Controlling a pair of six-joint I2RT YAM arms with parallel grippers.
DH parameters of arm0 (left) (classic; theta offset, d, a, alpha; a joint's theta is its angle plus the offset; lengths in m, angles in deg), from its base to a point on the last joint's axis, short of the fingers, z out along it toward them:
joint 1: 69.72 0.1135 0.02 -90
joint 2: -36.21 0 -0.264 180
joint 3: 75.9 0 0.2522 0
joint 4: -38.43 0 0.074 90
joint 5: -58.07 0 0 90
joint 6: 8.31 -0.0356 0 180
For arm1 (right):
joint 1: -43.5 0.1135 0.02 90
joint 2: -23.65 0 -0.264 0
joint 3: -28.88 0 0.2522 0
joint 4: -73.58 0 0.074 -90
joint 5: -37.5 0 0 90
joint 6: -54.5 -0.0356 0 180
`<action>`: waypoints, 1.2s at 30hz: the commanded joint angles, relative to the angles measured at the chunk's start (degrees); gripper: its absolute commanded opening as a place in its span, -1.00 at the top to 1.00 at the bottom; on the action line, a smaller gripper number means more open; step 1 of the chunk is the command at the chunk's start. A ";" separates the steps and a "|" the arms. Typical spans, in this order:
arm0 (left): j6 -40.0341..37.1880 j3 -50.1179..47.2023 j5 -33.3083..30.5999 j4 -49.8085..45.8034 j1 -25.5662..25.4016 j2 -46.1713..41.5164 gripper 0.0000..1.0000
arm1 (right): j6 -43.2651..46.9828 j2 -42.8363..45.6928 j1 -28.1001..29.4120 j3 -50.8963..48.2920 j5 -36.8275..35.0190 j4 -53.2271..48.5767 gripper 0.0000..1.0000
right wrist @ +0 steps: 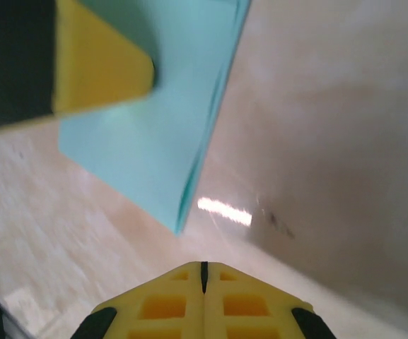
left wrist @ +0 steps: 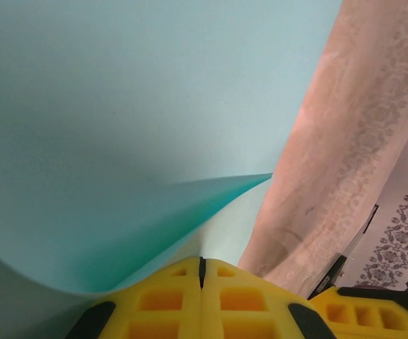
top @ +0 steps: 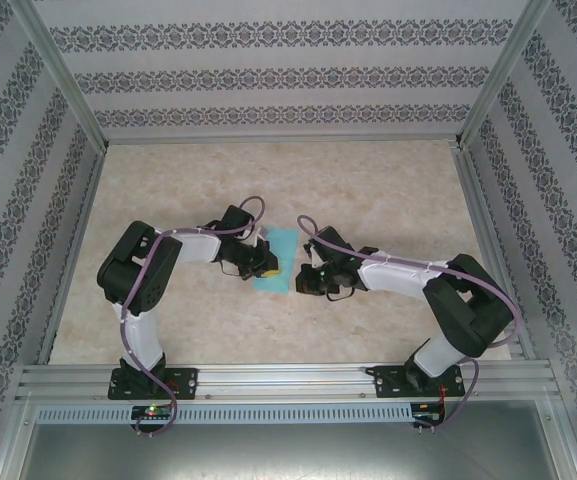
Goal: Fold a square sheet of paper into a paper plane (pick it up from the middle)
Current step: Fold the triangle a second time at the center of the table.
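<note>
The turquoise sheet of paper lies mid-table, folded into a narrow rectangle of stacked layers, not a pointed dart. My left gripper rests on its left side, fingers shut tip to tip. In the left wrist view the sheet curls up in a raised flap over the flat lower layer, just ahead of the left gripper; no paper is seen between the pads. My right gripper is shut and empty just right of the sheet. In the right wrist view it hovers short of the sheet's near corner.
The beige marbled tabletop stretches bare around the paper, with patterned walls and metal rails enclosing it. The left gripper's yellow finger lies over the sheet in the right wrist view. A right gripper finger sits close by in the left wrist view.
</note>
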 commanded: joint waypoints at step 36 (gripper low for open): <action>-5.82 -5.82 -6.36 7.72 -4.35 -6.11 0.95 | -11.20 -10.91 3.22 -1.17 -6.41 6.99 1.00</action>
